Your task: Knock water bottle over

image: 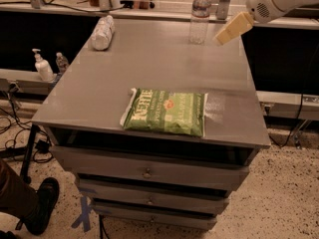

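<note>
**Camera view.** The grey table [149, 68] carries three items. The water bottle [200, 14] stands upright and capped at about 1 o'clock from the table's centre, close to the far edge. The task is not yet done.

The gripper [232, 28] hangs in the air at the bottle's 3 o'clock, near it but apart, level with its upper part. Whether it is spread or pressed together cannot be told.

Judgement: this position beside the bottle, rather than above it, suits a sideways push toward 9 o'clock. A topple needs no grasp.

The white wrapped roll [102, 32] lies on its side at 11 o'clock. The green chip bag [167, 112] lies flat at 6 o'clock. Both are well apart from the bottle, so it should fall onto bare surface.

Risk: struck low, the slim bottle may slide instead of tipping, or roll off the far edge.
</note>
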Action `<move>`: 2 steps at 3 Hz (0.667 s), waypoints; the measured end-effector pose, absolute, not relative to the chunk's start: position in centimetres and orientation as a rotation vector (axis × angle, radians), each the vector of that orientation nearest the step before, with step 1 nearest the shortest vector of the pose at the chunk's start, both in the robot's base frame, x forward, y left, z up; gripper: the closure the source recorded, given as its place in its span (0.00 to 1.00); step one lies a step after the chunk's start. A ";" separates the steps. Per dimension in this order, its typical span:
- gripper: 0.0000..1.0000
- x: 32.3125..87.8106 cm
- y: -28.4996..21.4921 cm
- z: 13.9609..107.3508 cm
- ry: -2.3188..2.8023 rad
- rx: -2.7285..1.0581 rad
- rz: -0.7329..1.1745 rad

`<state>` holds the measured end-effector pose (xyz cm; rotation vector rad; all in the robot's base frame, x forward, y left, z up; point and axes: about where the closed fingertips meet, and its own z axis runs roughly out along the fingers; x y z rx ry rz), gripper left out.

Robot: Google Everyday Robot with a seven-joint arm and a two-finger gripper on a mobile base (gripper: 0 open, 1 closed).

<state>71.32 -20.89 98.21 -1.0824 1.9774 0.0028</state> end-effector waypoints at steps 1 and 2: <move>0.00 71.6 -20.5 97.5 1.974 -1.064 0.044; 0.00 74.2 -19.8 95.7 1.956 -0.965 0.146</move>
